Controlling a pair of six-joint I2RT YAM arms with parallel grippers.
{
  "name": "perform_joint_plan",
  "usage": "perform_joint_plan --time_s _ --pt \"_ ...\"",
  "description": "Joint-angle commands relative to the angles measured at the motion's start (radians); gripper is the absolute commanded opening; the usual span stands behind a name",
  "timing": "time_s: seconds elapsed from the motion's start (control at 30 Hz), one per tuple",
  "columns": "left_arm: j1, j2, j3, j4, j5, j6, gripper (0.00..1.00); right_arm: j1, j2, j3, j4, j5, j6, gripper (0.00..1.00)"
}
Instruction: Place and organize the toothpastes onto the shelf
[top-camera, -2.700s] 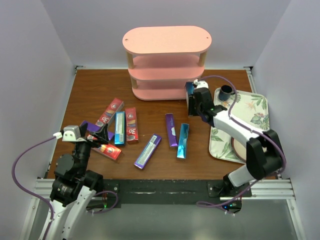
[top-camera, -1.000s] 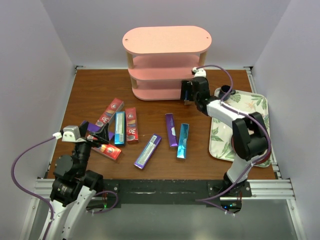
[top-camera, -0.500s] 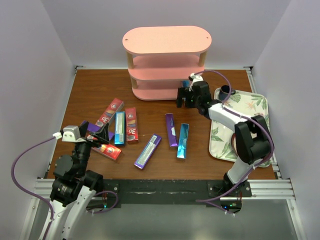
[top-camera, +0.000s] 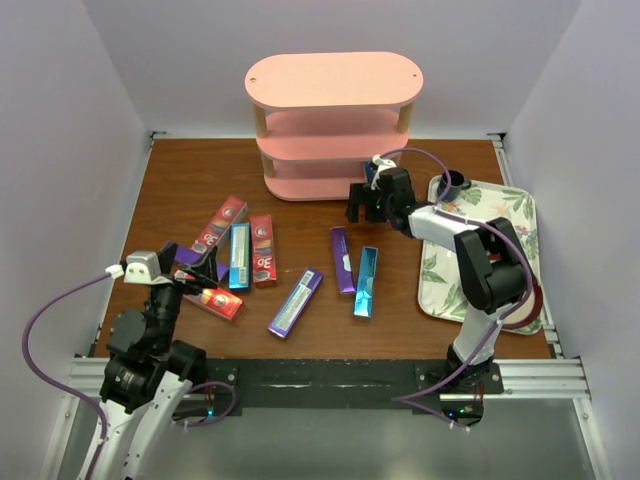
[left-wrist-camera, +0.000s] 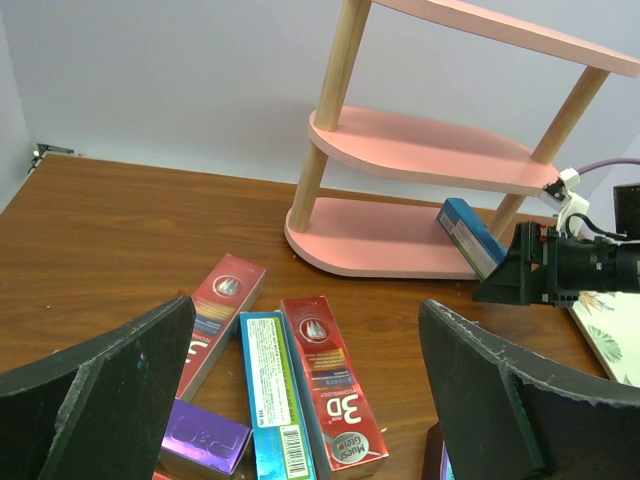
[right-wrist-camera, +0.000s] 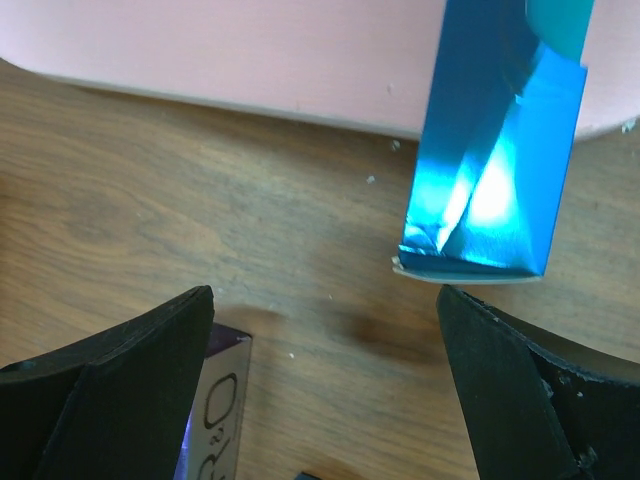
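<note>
Right gripper (right-wrist-camera: 322, 310) jaws apart, blue toothpaste carton (right-wrist-camera: 490, 150) just ahead, end overhanging shelf (right-wrist-camera: 250, 50)

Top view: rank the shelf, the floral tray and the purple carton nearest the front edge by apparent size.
1. Shelf
2. Tray, even though partly covered
3. Purple carton

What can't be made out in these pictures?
- Top view: the shelf's upper boards hide the back part of the two lower tiers.
- Right wrist view: the blue carton's far end is cut off by the top edge.
- Left wrist view: the purple carton is cut off by the bottom edge.
- Top view: the cup is too small to show any contents.
</note>
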Motion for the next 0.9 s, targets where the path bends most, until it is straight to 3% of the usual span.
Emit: perform_joint_plan --time_s 0.0,0.4,0.67,0.87 --pt "-0.005 -0.136 0.002 0.048 0.011 0.013 0.99 -0.002 -0.007 0.062 0.067 -0.016 -0.005 0.98" --pt "-0.005 -0.133 0.000 0.049 0.012 0.015 0.99 -0.002 -0.008 0.084 0.064 -0.006 -0.010 0.98" --pt "-0.005 -0.136 -0.002 0.054 0.014 0.018 0.99 0.011 -0.197 -0.034 -0.031 0.007 0.013 0.99" --pt "-0.005 -0.142 -0.003 0.055 0.017 0.021 0.99 0.076 -0.378 -0.166 -0.117 0.157 0.068 0.98"
